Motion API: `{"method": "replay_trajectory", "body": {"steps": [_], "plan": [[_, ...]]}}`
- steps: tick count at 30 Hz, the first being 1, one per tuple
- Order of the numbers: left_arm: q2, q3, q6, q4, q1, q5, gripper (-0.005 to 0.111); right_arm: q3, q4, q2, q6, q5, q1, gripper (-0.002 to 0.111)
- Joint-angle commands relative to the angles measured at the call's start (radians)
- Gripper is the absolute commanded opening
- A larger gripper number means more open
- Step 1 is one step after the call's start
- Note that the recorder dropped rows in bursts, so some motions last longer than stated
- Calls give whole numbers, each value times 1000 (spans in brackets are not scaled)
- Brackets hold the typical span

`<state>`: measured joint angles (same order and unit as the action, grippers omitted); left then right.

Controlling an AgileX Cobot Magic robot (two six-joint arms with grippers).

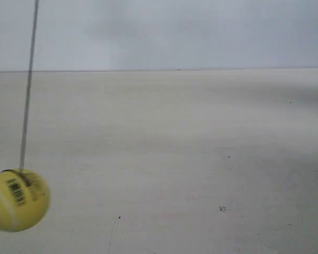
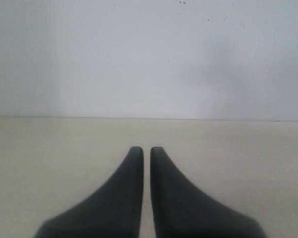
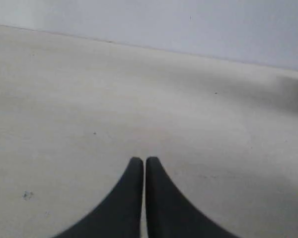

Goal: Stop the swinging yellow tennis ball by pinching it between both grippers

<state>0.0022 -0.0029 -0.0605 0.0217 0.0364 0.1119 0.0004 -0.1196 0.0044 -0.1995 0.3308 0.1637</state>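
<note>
The bright yellow felt tennis ball (image 1: 18,200) hangs at about 8 o'clock in the exterior view, close to that view's edge and slightly blurred. A black-and-white barcode sticker (image 1: 17,193) lies on its upper face. From the top of the ball a thin grey string (image 1: 27,95) runs up toward 12 o'clock, leaning a little toward 1 o'clock, and leaves the view. Behind and below the ball spreads the pale cream bench (image 1: 201,159), which meets a plain grey-white wall (image 1: 201,32) at 12 o'clock. The ball hangs from the string, clear of the bench. A small dark speck (image 1: 222,208) marks the bench around 5 o'clock.

The left wrist view shows the black, tapered left gripper (image 2: 146,150) with its two fingers drawn together, only a hairline slit between them and nothing held. It points over the bench toward the wall.

The black right gripper (image 3: 144,161) is likewise pressed together, tips nearly touching, pinching nothing, with the bench stretching ahead of it to the wall.
</note>
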Motion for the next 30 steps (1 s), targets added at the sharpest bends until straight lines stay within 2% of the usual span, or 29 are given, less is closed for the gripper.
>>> {"method": "replay_trajectory", "body": {"steps": [1, 6, 12, 17, 23, 27, 30], "plan": [[-2, 3, -21, -6, 2, -11, 5, 0, 17, -4, -72, -132, -4, 0], [-2, 3, -29, -6, 2, -30, 5, 0, 16, -4, -30, -289, -4, 0], [-2, 3, -59, -6, 2, -104, 5, 0, -17, -4, 183, -339, -4, 0], [-2, 3, -164, -6, 2, -257, 5, 0, -37, -4, 265, -434, -4, 0], [-2, 3, -164, -6, 2, -382, 5, 0, -60, -4, 339, -510, -4, 0], [-2, 3, -171, 5, 2, -492, 5, 0, -27, -4, 350, -643, -4, 0], [-2, -23, -229, 38, 2, -519, 5, -12, 28, -4, 366, -670, -4, 0]]}}
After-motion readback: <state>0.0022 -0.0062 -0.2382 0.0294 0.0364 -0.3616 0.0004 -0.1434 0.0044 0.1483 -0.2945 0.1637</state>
